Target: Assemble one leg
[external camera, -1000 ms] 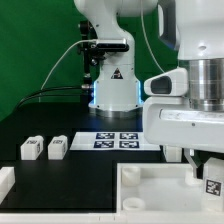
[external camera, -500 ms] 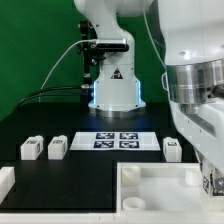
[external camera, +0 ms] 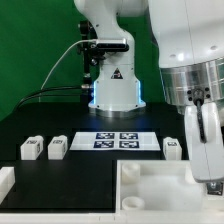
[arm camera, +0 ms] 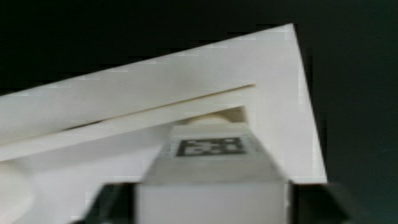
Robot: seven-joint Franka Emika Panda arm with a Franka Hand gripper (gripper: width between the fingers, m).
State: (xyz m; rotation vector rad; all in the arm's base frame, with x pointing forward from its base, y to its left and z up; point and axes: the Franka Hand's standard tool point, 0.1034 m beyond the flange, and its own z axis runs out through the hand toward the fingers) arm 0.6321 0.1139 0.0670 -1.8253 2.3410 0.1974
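In the wrist view my gripper (arm camera: 210,205) is shut on a leg (arm camera: 210,170), a small white block with a black-and-white tag, held between the dark fingers (arm camera: 114,205). It stands in a corner of the large white tray (arm camera: 107,110). In the exterior view the gripper (external camera: 212,183) is low at the tray's (external camera: 150,190) right side, and the held leg is mostly hidden by the arm. Three more legs lie on the black table: two at the exterior view's left (external camera: 31,148) (external camera: 57,147) and one at its right (external camera: 171,149).
The marker board (external camera: 117,140) lies flat between the loose legs, in front of the robot base (external camera: 112,85). A white block (external camera: 5,181) sits at the exterior view's left edge. My own arm fills the exterior view's right side.
The arm's wrist has turned in place over the tray's right side. The loose leg to the right of the marker board, hidden one second ago, now shows. The held leg stays gripped.
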